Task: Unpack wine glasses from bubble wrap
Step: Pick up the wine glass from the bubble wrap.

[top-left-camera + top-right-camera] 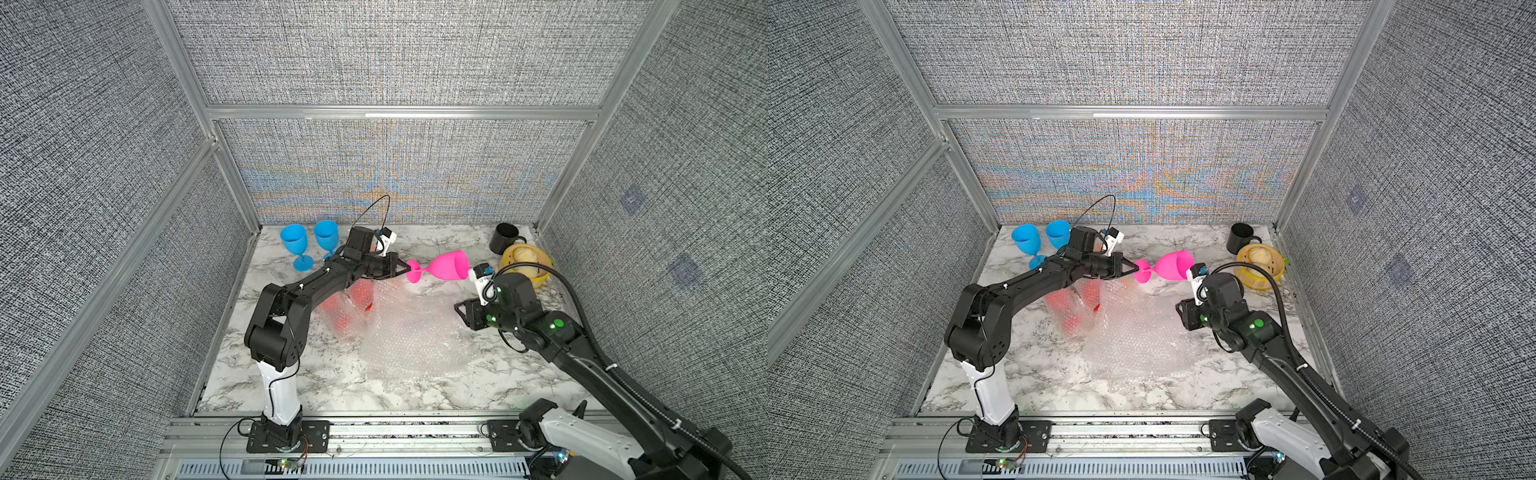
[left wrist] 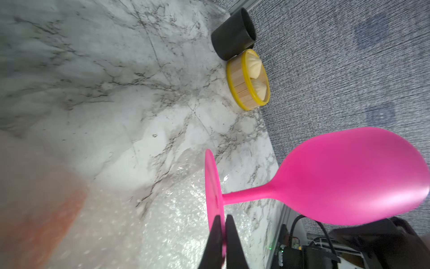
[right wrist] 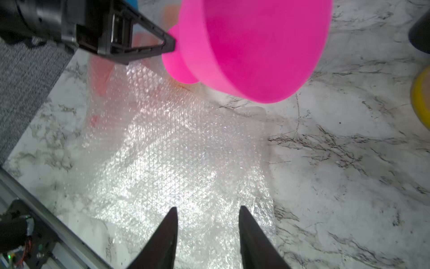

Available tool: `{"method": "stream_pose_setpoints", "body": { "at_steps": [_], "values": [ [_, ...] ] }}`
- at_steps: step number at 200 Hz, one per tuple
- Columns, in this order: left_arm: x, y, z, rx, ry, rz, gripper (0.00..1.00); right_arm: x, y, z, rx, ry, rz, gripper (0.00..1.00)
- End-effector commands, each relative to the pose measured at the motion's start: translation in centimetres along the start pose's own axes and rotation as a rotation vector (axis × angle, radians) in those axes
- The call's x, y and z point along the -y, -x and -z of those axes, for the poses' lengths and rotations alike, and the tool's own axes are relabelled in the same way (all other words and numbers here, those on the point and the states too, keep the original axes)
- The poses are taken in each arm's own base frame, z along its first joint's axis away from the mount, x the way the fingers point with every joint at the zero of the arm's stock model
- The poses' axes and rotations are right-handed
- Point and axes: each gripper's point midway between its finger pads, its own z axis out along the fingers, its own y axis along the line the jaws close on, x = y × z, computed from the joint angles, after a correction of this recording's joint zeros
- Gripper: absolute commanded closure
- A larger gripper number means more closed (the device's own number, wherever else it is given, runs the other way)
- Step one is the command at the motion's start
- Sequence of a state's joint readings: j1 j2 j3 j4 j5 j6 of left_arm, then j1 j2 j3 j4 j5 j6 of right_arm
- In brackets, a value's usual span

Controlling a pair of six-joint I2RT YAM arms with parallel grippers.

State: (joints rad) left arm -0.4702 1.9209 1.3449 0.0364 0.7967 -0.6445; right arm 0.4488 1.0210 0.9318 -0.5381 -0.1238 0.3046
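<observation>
At the far left of the marbled table, close to the back wall, a blue goblet and a second blue goblet stand upright, side by side, bare of any wrap. Just to their right the left gripper reaches across above the table. Its jaws are pinched tight on the edge of the round foot of the pink goblet, as the left wrist view shows. Below that arm lies a wrapped bundle with red shapes showing through the clear plastic; how many goblets it holds cannot be told.

The pink goblet hangs on its side in the air, clear of the table, foot toward the left gripper and open mouth toward the right arm. Under it and nearer the front, a loose sheet of bubble wrap lies spread and crumpled on the table. The right gripper hovers over the right part of this sheet, jaws parted and holding nothing.

In the far right corner stand a black mug and, touching it, a yellow-rimmed steamer basket with pale dumplings inside.
</observation>
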Motion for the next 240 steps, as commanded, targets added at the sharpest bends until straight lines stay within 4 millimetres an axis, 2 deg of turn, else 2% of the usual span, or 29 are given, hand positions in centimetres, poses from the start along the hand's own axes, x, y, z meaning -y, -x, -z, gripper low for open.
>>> {"method": "stream_pose_setpoints", "body": {
  "at_steps": [1,37,40,45,80,121,159,182,201,213,229,240],
  "values": [
    [1.3,1.3,0.1,0.051,-0.123,0.031,1.0,-1.4,0.9,0.3,-0.031,0.156,-0.167,0.56],
    [0.9,0.8,-0.4,0.068,-0.186,0.066,1.0,0.7,3.2,1.2,-0.002,0.208,-0.398,0.54],
    [0.9,0.8,-0.4,0.07,-0.19,0.068,1.0,0.6,4.3,1.8,0.019,0.222,-0.408,0.54],
    [0.9,0.8,-0.4,0.071,-0.198,0.069,1.0,0.8,4.8,1.9,0.017,0.229,-0.432,0.54],
    [1.2,0.9,-0.4,0.079,-0.227,0.075,1.0,1.4,7.2,1.1,-0.025,0.24,-0.485,0.54],
    [1.1,0.6,-0.4,0.076,-0.236,0.082,1.0,3.0,10.0,-0.2,-0.016,0.245,-0.552,0.55],
    [1.3,0.4,-0.5,0.064,-0.25,0.086,1.0,3.0,11.5,-1.6,-0.021,0.293,-0.569,0.6],
    [1.3,0.2,-0.6,0.059,-0.254,0.086,1.0,3.1,11.6,-2.3,-0.032,0.298,-0.575,0.65],
    [1.5,0.2,-0.6,0.057,-0.262,0.086,1.0,3.3,11.3,-2.9,-0.044,0.293,-0.579,0.74],
    [1.7,0.2,-0.5,0.054,-0.27,0.082,1.0,3.4,11.2,-3.2,-0.05,0.294,-0.582,0.81],
    [2.1,0.0,-0.6,0.046,-0.282,0.08,1.0,3.4,11.2,-3.3,-0.059,0.298,-0.582,1.0],
    [1.9,-0.1,-0.6,0.046,-0.276,0.079,1.0,3.4,11.1,-3.2,-0.064,0.293,-0.577,1.0]
  ]
}}
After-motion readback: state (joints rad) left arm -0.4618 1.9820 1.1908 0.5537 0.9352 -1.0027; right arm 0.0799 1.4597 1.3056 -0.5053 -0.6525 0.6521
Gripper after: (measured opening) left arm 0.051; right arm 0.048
